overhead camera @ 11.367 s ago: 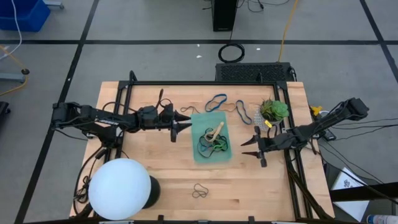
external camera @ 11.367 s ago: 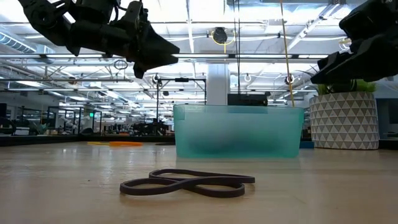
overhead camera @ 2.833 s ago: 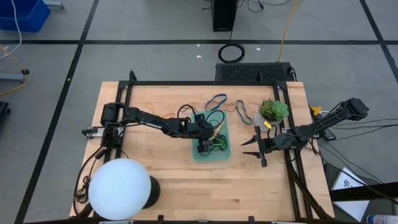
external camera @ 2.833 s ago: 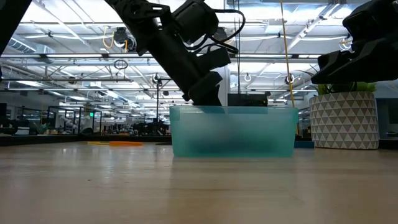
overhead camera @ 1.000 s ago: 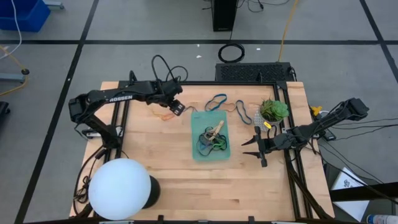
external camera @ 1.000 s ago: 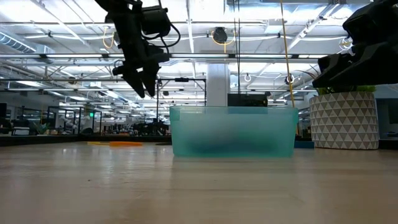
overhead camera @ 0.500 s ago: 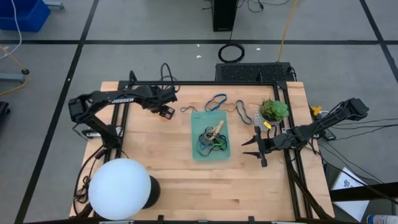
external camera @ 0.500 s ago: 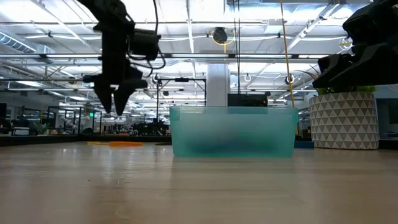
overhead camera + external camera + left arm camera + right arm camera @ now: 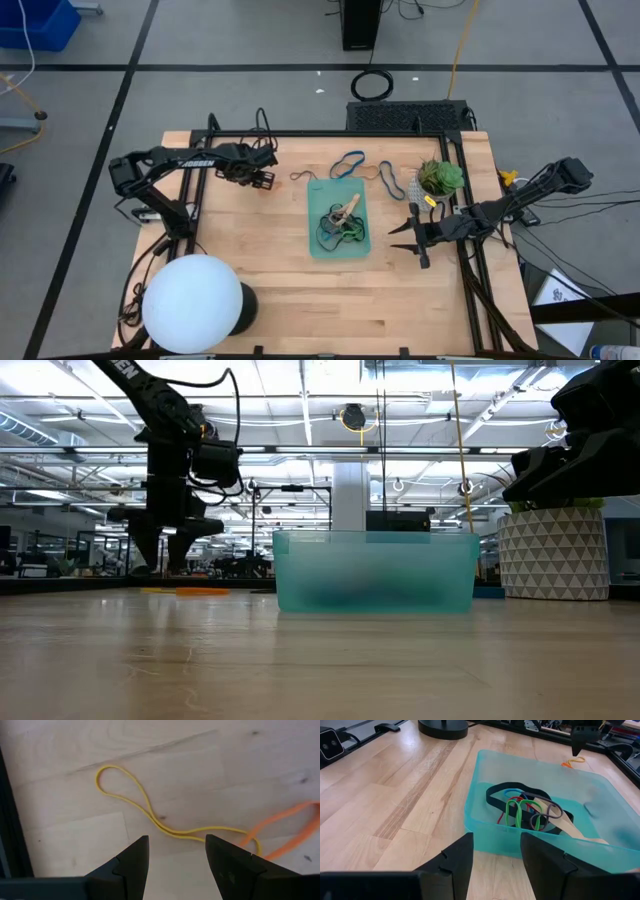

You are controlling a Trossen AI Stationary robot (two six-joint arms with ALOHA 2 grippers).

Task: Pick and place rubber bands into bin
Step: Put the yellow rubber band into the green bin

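Note:
The teal bin [image 9: 315, 247] stands at the table's middle and holds several rubber bands [image 9: 342, 226]; it also shows in the right wrist view [image 9: 490, 832] and the low view [image 9: 375, 572]. My left gripper [image 9: 262, 180] is open near the far left of the table and points down over a yellow band [image 9: 150, 815] that lies flat on the wood, with an orange band [image 9: 290, 827] beside it. Its fingers stand above the yellow band and touch nothing. My right gripper [image 9: 400, 238] waits open and empty to the right of the bin.
Loose bands lie on the wood beyond the bin: a blue one [image 9: 347, 163], a tan one [image 9: 305, 177] and orange and dark ones [image 9: 390, 176]. A potted plant [image 9: 440, 178] stands far right. A white globe lamp [image 9: 193, 303] fills the near left corner. A black frame rail [image 9: 200, 195] runs along the left.
My left gripper has gone from near the bin's far left corner toward the table's left edge and down toward the yellow band, turning about as it went. The right arm has kept still.

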